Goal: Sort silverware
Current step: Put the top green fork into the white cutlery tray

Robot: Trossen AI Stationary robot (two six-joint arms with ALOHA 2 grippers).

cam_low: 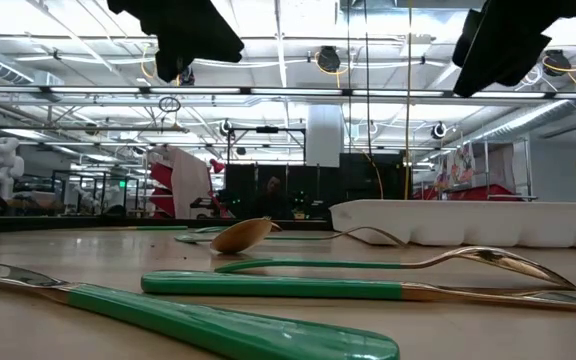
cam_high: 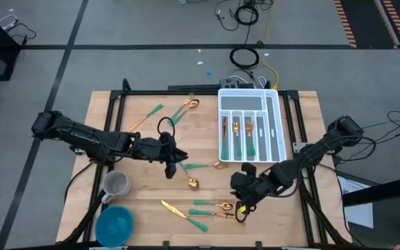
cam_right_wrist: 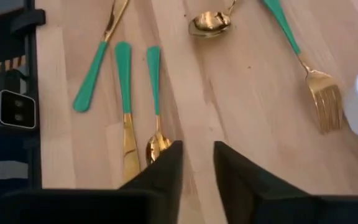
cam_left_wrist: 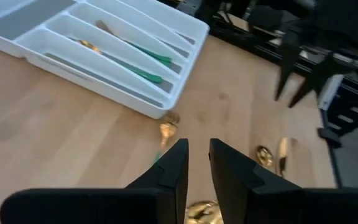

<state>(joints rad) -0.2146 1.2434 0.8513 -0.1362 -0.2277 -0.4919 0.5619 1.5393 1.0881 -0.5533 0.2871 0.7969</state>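
1. Right gripper: fingers slightly spread, holding nothing, above the near-edge silverware. Risk: pinching two close-lying handles together.
2. Left gripper: fingers narrowly spread, empty, over a spoon mid-table. Risk: glancing off the bowl, skidding it.
3. Tray: four pieces sorted. Risk: wrong compartment.

I see a wooden table. On it lie gold and green silverware, a white tray, a grey mug and a blue bowl.
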